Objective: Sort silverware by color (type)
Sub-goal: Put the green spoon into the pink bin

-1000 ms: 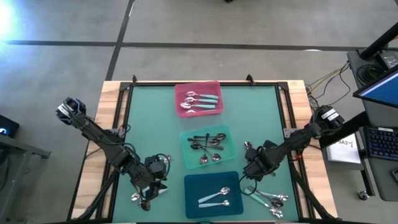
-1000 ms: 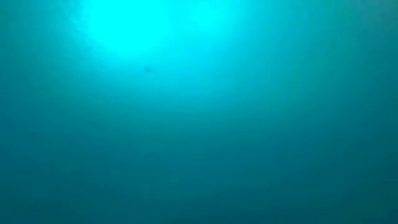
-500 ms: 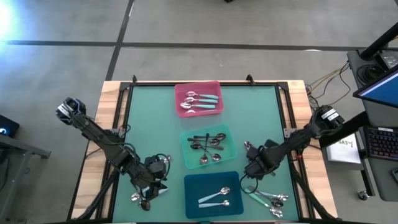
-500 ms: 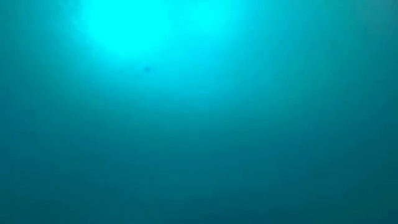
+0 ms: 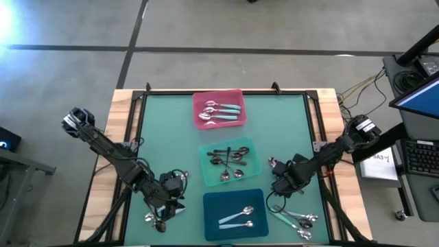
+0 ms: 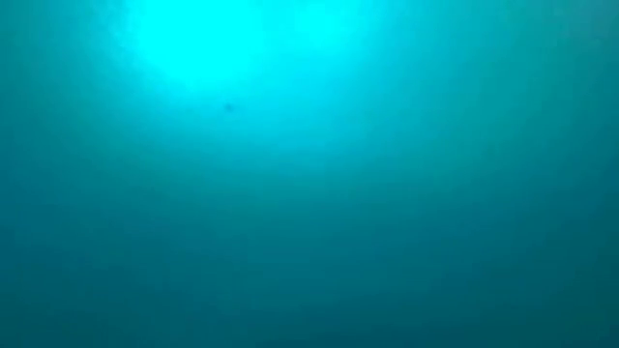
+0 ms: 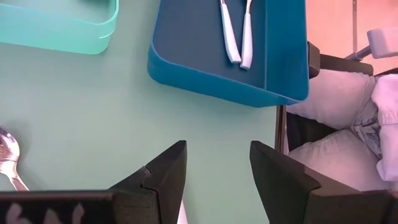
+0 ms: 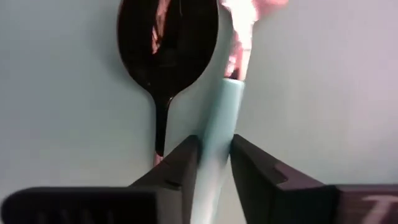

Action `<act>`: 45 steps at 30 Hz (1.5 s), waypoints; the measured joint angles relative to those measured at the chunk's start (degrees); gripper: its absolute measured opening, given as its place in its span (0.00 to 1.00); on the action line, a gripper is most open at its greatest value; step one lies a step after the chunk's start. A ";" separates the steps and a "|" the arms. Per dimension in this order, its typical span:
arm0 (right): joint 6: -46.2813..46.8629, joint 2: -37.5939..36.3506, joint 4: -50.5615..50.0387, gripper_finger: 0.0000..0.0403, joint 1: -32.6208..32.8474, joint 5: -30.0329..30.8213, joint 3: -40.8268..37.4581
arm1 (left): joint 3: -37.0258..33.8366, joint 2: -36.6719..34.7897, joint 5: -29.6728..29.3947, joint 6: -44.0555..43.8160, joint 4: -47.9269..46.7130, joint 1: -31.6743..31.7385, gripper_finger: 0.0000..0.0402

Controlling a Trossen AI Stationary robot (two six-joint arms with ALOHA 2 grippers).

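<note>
My right gripper (image 5: 288, 176) (image 8: 214, 144) is near the table's right near corner, shut on a spoon with a pale teal handle (image 8: 219, 124). That spoon's shiny bowl (image 8: 239, 34) points away from the fingers. Beside it a spoon with a dark handle (image 8: 166, 43) lies on the mat. More loose spoons (image 5: 298, 221) lie just nearer. My left gripper (image 5: 168, 208) (image 7: 216, 158) is open above bare mat near the left near corner, beside a few spoons (image 5: 153, 219). The low view shows only a blue-green glow. My right gripper pinches the spoon's pale teal handle (image 8: 216, 152) between its two fingers, with the fingers lying along the handle and the bowl ahead of them. It comes from above. I cannot tell whether the spoon is lifted off the mat.
A pink tray (image 5: 219, 110) at the far middle, a mint tray (image 5: 230, 162) in the centre and a dark teal tray (image 5: 236, 213) (image 7: 230, 59) at the near middle each hold spoons. Pale cloth, perhaps a person's legs (image 7: 336, 124), shows beyond the near edge.
</note>
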 joint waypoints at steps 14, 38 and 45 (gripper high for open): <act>-4.44 -4.09 -5.27 0.09 -1.92 5.62 2.33 | 0.00 0.00 -1.44 -0.18 0.06 0.00 0.40; -29.10 -13.10 29.45 0.09 -8.20 2.83 12.83 | 0.00 0.00 -2.86 -1.23 0.16 0.14 0.40; -29.54 -8.75 36.12 0.09 -5.69 -0.66 12.83 | 0.00 0.00 -2.86 -1.25 0.15 0.13 0.40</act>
